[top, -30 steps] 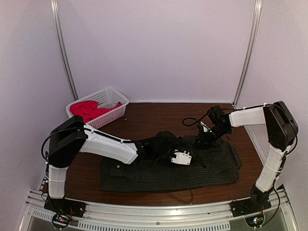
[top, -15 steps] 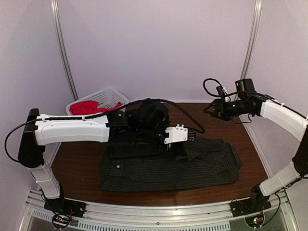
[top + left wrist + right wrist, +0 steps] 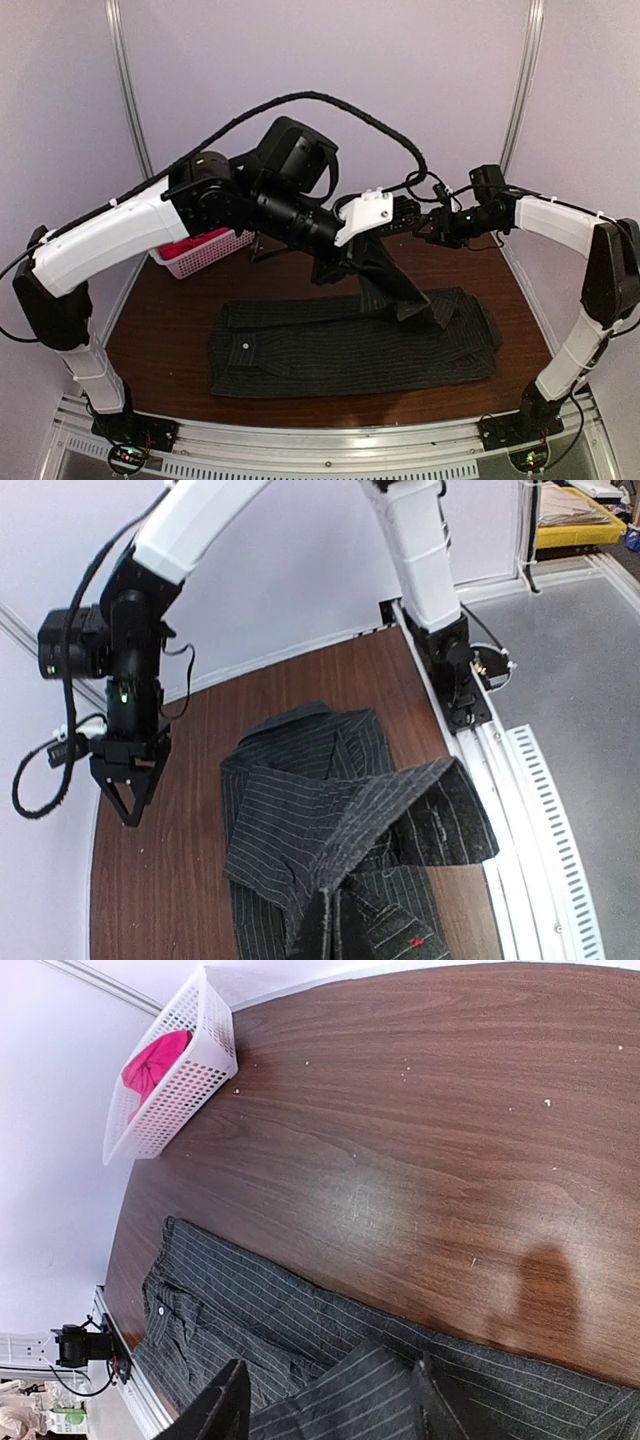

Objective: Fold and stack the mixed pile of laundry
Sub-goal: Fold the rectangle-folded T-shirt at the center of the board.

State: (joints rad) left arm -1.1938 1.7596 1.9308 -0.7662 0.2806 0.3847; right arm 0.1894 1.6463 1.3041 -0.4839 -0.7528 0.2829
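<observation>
My left arm [image 3: 110,235] lifted high, reaching across centre, left gripper [image 3: 348,262] pinched tight on the pinstriped shirt [image 3: 400,300], right arm [image 3: 555,222] bent inward, right gripper [image 3: 127,798] fingers spread apart

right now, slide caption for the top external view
Left claw holds part of the pinstriped shirt up off the table; right claw open alongside

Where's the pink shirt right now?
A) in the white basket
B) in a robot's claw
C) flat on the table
A: the pink shirt lies bunched up inside the white basket.
</observation>
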